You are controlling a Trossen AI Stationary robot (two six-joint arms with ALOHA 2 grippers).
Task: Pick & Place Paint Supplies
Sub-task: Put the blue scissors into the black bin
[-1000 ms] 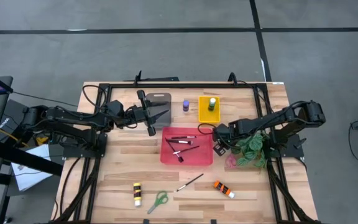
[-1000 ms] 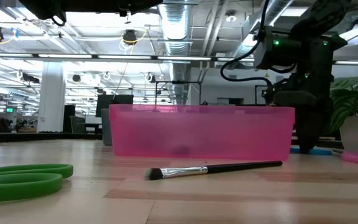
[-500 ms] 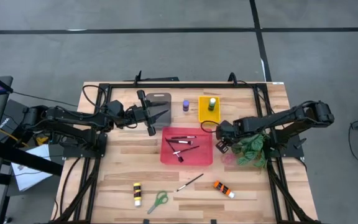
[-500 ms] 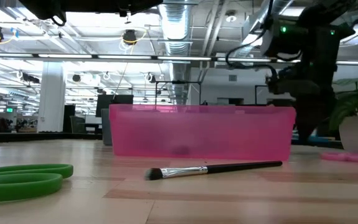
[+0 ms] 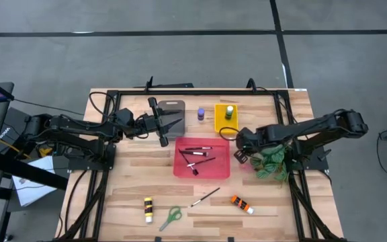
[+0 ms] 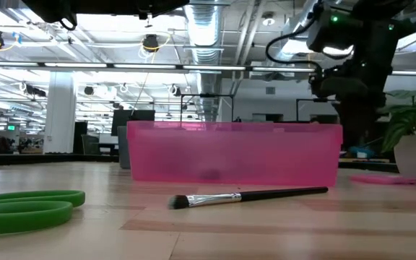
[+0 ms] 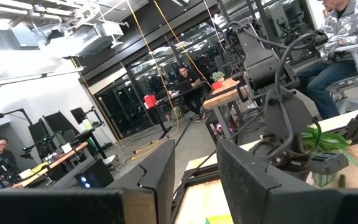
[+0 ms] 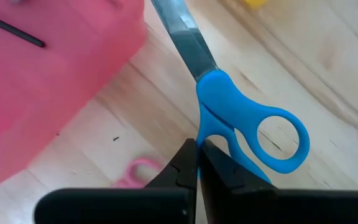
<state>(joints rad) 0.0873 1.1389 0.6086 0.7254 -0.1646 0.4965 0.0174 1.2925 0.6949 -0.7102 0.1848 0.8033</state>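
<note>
My right gripper (image 5: 239, 153) hangs just right of the red tray (image 5: 183, 169), shut on blue-handled scissors (image 8: 229, 124). Pink scissors (image 8: 135, 172) lie on the table below it. The red tray holds thin dark brushes (image 5: 197, 153). Near the front edge lie a yellow tube (image 5: 148, 209), green scissors (image 5: 170, 216), a brush (image 5: 205, 197) and an orange tube (image 5: 242, 204). A green bottle (image 5: 229, 111) stands in the yellow tray (image 5: 218, 125), and a purple bottle (image 5: 201, 113) stands beside it. My left gripper (image 5: 173, 125) waits open over the grey tray (image 5: 174, 107). My right gripper pinches the blue handle (image 8: 209, 142) between its two fingertips, at the side of the smaller finger loop. The fingers come steeply from above. One finger loop (image 8: 282, 140) sticks out beside them and the blades (image 8: 185, 34) reach toward the red tray. The scissors are off the table.
A green leafy plant (image 5: 271, 163) stands close to the right of my right gripper. The black frame rails (image 5: 193, 92) run along the far edge and both sides. Bare wood lies between the red tray and the items at the front.
My right gripper has risen beside the red tray, tipping a little, and carried the blue scissors up off the table. The pink scissors have stayed where they lay.
</note>
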